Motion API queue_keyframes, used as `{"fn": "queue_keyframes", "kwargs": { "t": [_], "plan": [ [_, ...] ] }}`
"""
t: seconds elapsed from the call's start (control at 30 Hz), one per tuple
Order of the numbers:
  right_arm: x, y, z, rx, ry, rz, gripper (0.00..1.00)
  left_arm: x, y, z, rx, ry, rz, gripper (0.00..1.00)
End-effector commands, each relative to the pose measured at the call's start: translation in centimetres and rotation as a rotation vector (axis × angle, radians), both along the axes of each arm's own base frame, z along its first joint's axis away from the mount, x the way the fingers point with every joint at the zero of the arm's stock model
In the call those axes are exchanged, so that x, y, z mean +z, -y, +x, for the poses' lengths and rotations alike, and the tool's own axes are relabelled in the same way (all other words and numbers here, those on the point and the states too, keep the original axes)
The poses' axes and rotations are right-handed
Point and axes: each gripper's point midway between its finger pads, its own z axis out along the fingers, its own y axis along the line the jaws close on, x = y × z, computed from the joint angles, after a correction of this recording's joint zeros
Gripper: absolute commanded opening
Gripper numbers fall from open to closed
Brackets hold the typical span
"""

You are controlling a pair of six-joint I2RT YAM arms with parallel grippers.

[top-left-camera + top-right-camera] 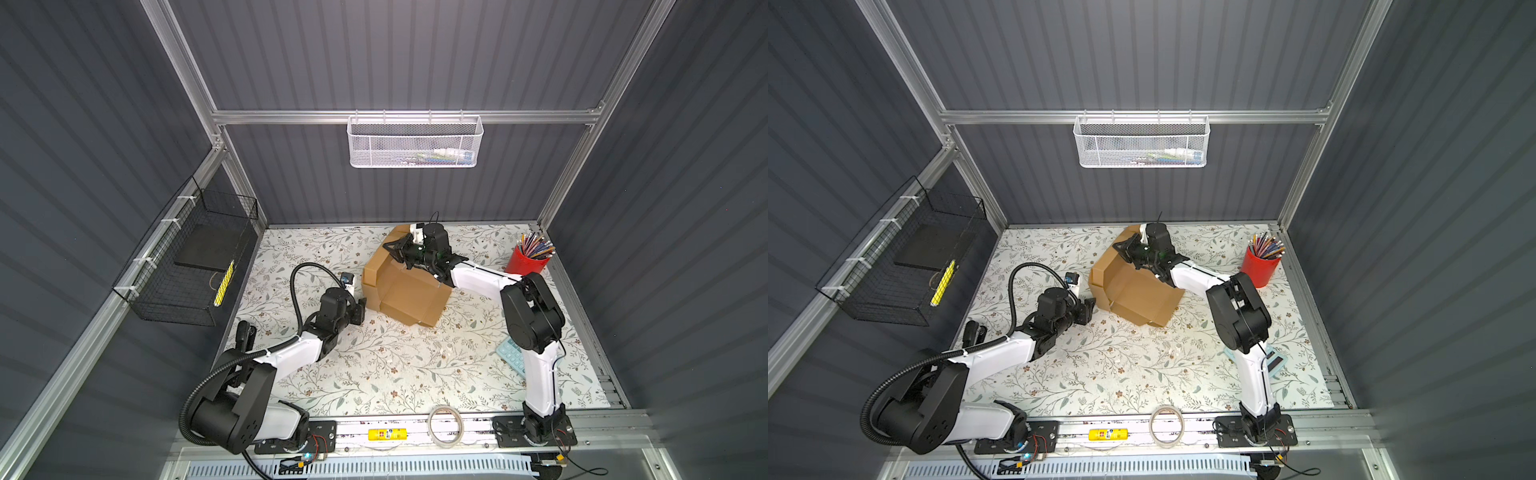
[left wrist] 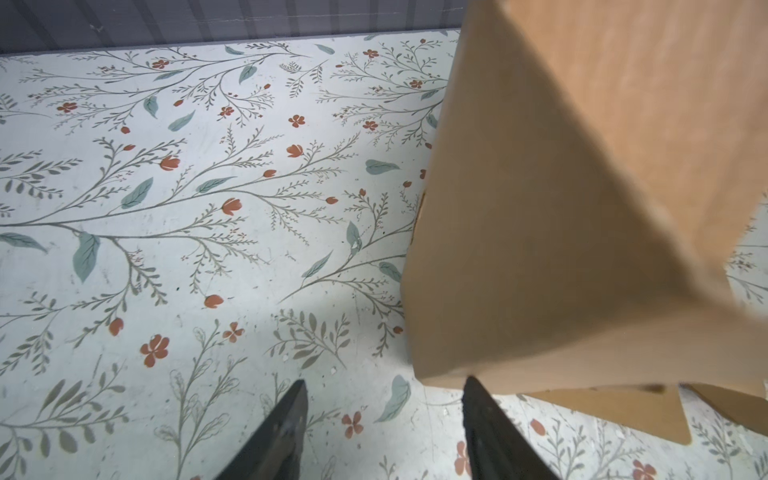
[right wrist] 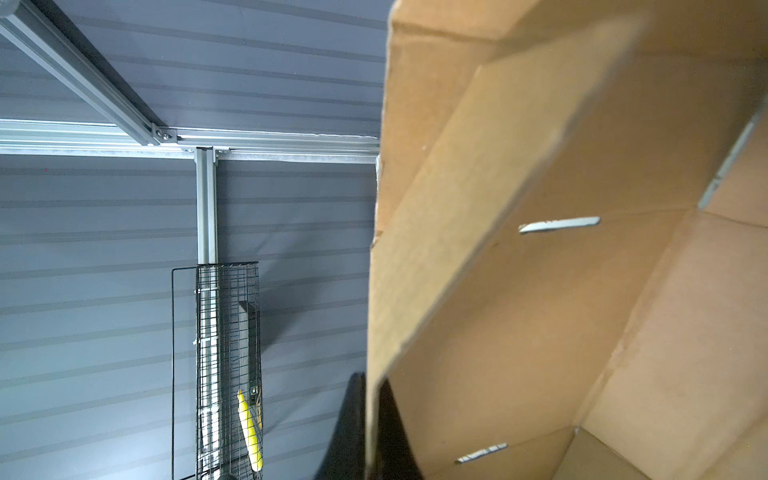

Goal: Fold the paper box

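Note:
The paper box is plain brown cardboard, partly folded, with walls raised around an open floor at the back middle of the table. My right gripper is shut on the upper edge of its far wall. In the right wrist view the thin cardboard edge runs between the closed fingers of that gripper. My left gripper stands open by the box's near left corner. In the left wrist view one finger of this gripper touches the bottom corner of the box, and only floral table shows between the fingers.
A red cup of pencils stands at the back right and a teal calculator lies under the right arm. A tape roll rests on the front rail. A black wire basket hangs left, a white mesh basket behind.

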Motion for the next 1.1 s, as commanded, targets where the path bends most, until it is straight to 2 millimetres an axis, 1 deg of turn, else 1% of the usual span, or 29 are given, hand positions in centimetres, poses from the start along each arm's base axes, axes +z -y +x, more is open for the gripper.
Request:
{"fn": "queue_keyframes", "kwargs": {
  "t": [0.0, 0.23, 0.33, 0.57, 0.7, 0.87, 1.07],
  "plan": [
    [0.5, 0.0, 0.1, 0.001, 0.015, 0.011, 0.00, 2.0, 1.6, 1.1, -0.050, 0.065, -0.050, 0.58],
    [0.4, 0.0, 0.1, -0.006, 0.015, 0.009, 0.00, 2.0, 2.5, 1.4, -0.075, 0.057, -0.081, 0.56],
    [0.4, 0.0, 0.2, -0.010, 0.019, 0.014, 0.00, 1.9, 2.6, 1.2, -0.073, 0.054, -0.084, 0.55],
    [0.1, -0.2, 0.1, -0.007, 0.015, 0.028, 0.00, 0.7, 2.7, 1.3, -0.044, 0.039, -0.076, 0.55],
    [0.0, -0.2, 0.1, -0.009, 0.016, 0.027, 0.00, 0.3, 3.2, 1.4, -0.026, 0.051, -0.078, 0.55],
    [0.1, -0.2, 0.0, -0.009, 0.016, 0.027, 0.00, 0.6, 3.8, 1.5, -0.015, 0.083, -0.072, 0.55],
    [-0.1, -0.1, 0.0, -0.010, 0.012, 0.030, 0.00, 0.8, 4.1, 2.4, 0.005, 0.109, -0.051, 0.52]
  ]
}}
